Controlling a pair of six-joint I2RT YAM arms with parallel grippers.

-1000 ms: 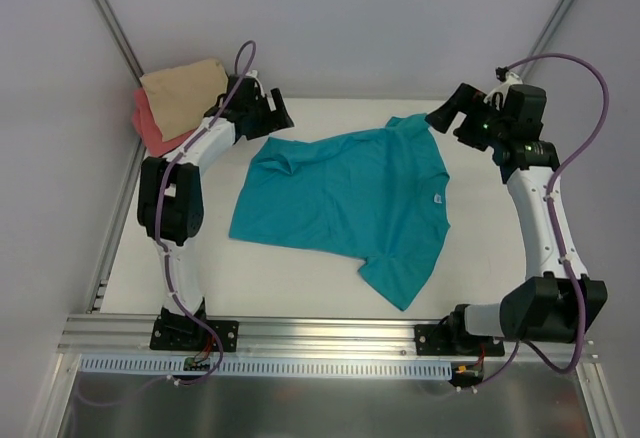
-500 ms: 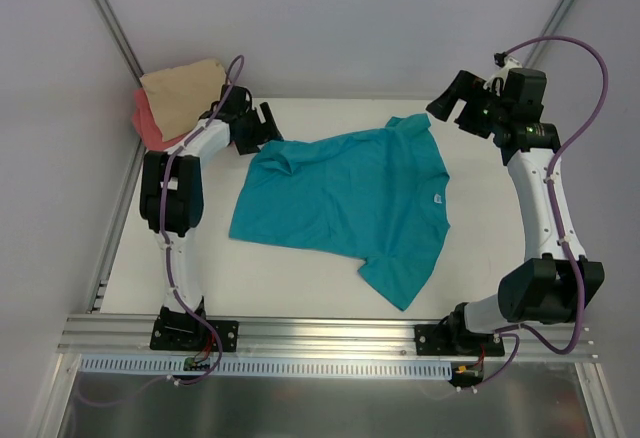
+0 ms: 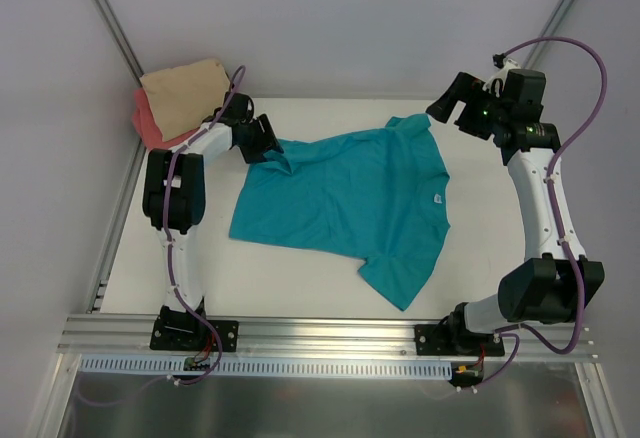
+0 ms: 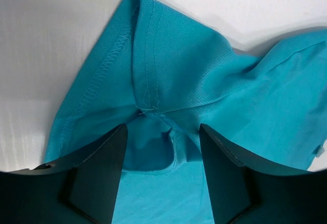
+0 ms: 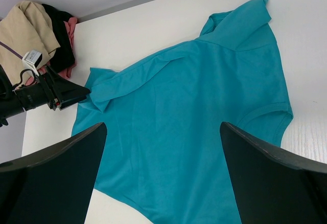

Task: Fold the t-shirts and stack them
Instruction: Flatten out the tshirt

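The teal t-shirt (image 3: pixel 345 198) lies spread on the white table (image 3: pixel 300 288), with its white neck label (image 3: pixel 437 198) at the right. Its far left corner is bunched and folded over (image 4: pixel 168 65). My left gripper (image 3: pixel 268 144) is open and low over that corner, its jaws either side of the fabric fold (image 4: pixel 161 147). My right gripper (image 3: pixel 446 109) is open and empty, raised above the far right sleeve (image 3: pixel 410 124). From there it looks down on most of the teal shirt (image 5: pixel 189 121). The tan-beige shirt (image 3: pixel 185 90) lies folded on the coral-pink one (image 3: pixel 150 126) at the far left corner.
The folded pile also shows in the right wrist view, tan (image 5: pixel 25 35) over pink (image 5: pixel 70 27), just behind my left gripper (image 5: pixel 64 93). White enclosure walls stand close at the back and both sides. A metal rail (image 3: pixel 320 333) runs along the near edge.
My left gripper has moved from beside the folded pile toward the near side and down onto the teal shirt's far left corner. My right gripper stayed almost still.
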